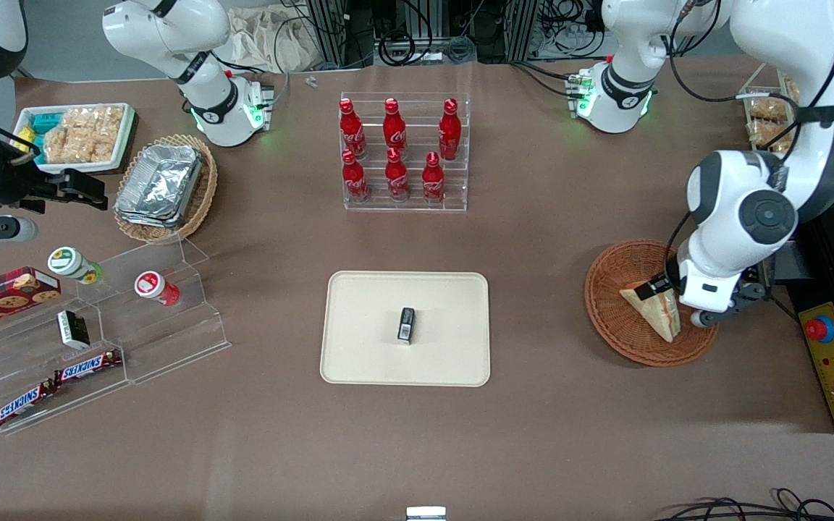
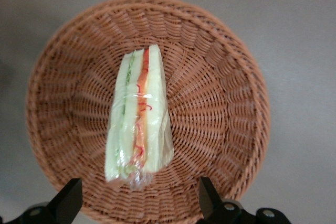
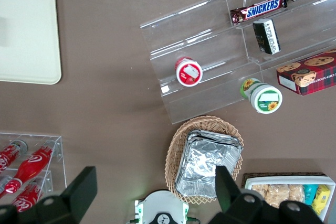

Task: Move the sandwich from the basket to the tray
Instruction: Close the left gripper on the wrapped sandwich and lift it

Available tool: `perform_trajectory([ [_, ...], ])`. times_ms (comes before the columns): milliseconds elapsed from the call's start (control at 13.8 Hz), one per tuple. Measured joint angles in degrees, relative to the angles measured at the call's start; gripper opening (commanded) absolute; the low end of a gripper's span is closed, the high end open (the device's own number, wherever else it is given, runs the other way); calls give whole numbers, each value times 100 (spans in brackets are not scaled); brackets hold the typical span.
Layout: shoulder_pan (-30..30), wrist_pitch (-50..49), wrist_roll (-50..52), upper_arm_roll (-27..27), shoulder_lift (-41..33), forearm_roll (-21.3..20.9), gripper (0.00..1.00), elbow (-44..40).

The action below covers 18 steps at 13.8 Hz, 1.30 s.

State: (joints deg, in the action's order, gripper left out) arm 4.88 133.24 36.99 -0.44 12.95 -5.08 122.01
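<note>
Sandwich lies in the basket in the front view, toward my working end of the bench; my gripper hangs just above it, and the cream tray, well apart, carries a small dark packet.

From my wrist, the sandwich rests on its side, filling edge up, in the basket; my fingers are spread wide, gripping nothing.

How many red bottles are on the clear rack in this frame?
6 red bottles stand on the clear rack: three on the upper step, three on the lower step nearer the front camera. None looks hidden. The claw hovers open above the sandwich in the basket.
</note>
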Motion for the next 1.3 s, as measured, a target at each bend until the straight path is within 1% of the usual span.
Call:
perform_trajectory([
  [289,-3,560,71,159,399,-1,100,101],
  [361,-3,678,71,182,493,-1,96,102],
  [434,-3,766,74,190,574,-1,66,102],
  [506,-2,832,75,191,642,-1,28,102],
  [578,-2,874,79,191,695,-1,0,101],
  [795,-2,907,80,193,731,-4,0,84],
  [940,-2,834,80,195,615,-12,0,27],
  [1012,-2,580,80,195,472,-17,0,-42],
  [1084,0,87,80,192,276,-20,0,-183],
  [1229,24,-1156,79,136,-179,-19,0,-654],
  [1301,47,-1634,77,23,-373,-9,0,-902],
])
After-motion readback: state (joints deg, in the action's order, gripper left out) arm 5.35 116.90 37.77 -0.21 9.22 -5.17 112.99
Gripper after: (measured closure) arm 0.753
